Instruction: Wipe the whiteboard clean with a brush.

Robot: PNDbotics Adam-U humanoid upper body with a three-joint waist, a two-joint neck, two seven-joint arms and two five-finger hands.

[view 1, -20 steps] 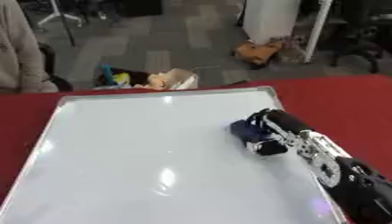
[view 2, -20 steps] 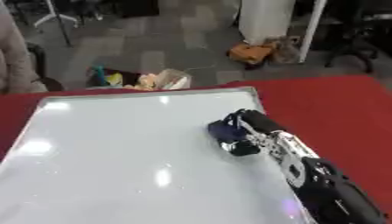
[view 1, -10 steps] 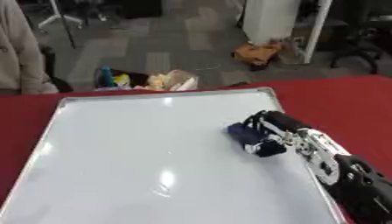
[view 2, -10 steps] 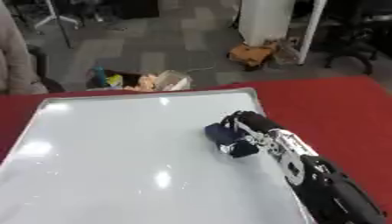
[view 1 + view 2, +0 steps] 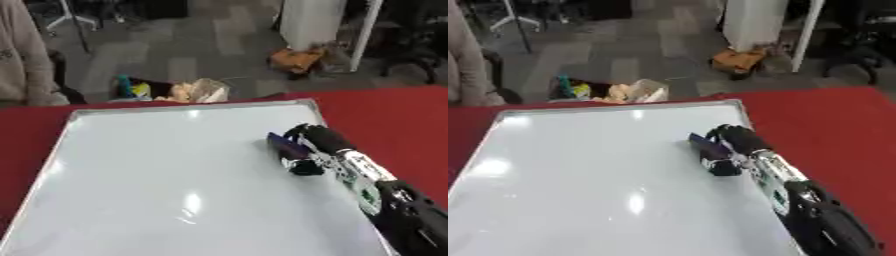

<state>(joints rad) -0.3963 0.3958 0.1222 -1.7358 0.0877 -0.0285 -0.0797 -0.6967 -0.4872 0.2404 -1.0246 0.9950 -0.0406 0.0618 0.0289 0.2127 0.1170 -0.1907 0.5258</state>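
The right hand (image 5: pixel 313 145) is clamped on the brush (image 5: pixel 284 144) against the whiteboard (image 5: pixel 157 175), which shows no visible marks, so wiping appears nearly complete.

A red counter (image 5: pixel 385 107) fills the near scene. Beyond its far edge lies grey floor (image 5: pixel 210 55). On the floor left of centre sits a heap of coloured bags (image 5: pixel 171 91). At far right an orange-brown bundle (image 5: pixel 293 59) lies beside a white pillar (image 5: pixel 312 22).
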